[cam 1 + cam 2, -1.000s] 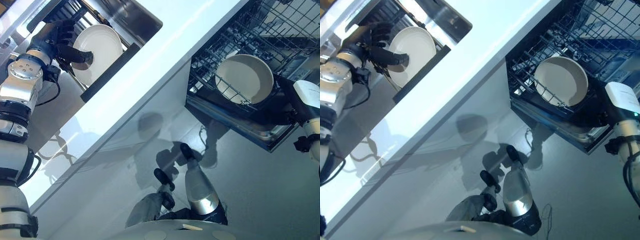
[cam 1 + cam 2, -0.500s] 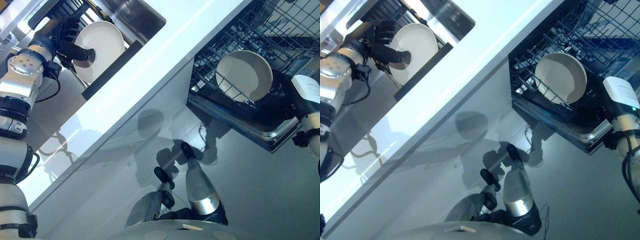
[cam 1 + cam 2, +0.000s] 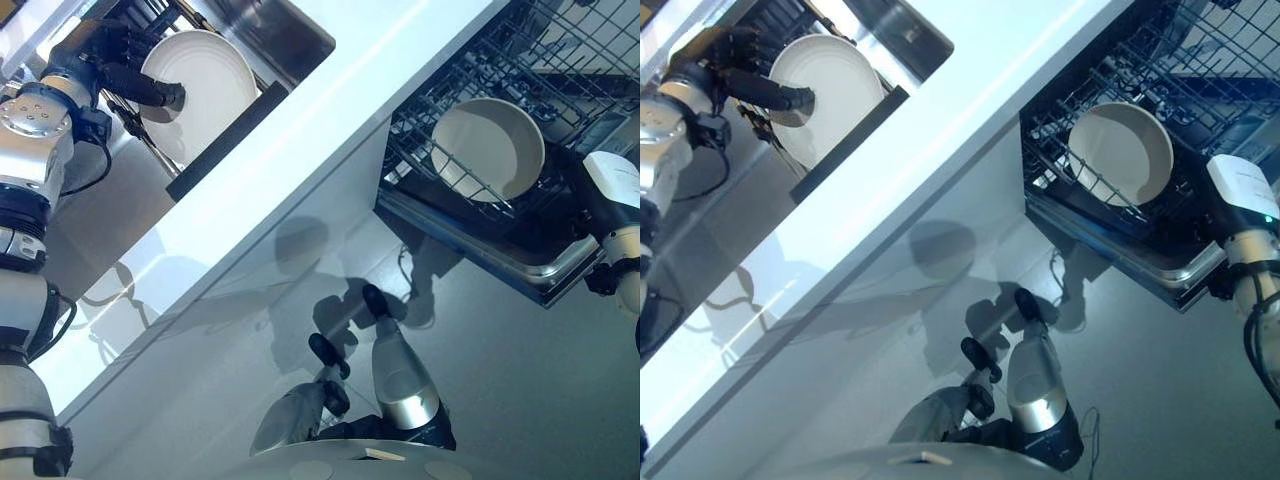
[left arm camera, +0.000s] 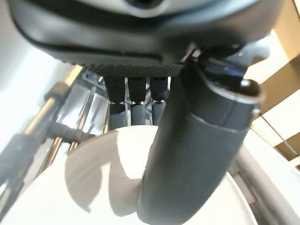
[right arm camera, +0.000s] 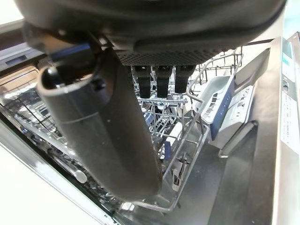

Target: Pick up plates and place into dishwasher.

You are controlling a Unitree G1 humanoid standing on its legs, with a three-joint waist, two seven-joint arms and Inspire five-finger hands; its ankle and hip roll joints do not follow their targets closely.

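Far left: left hand [image 3: 100, 62] at the drying rack [image 3: 215, 140] in the sink, pinching a white plate [image 3: 205, 85]. Thumb lies across the plate's face, fingers curl behind the rim; the left wrist view confirms the grip. Plate leans well back, its lower edge seemingly in the rack.

Right: open dishwasher, its wire basket [image 3: 470, 90] pulled out. One plate [image 3: 490, 150] already leans among the tines. Right hand [image 5: 108, 122] hovers just beside the basket's near edge, holding nothing; thumb extended, fingers look relaxed and fairly wide.

Step in hand: the pick-up at the rack. Next move, as I judge it: lift the plate clear of the rack wires, carry it right across the counter, then slot it into free tines beside the loaded plate. Thin grip; the plate could slip if tilted.

Against half a second ago: left hand and plate sit a little higher and farther. Right hand and loaded plate unchanged.
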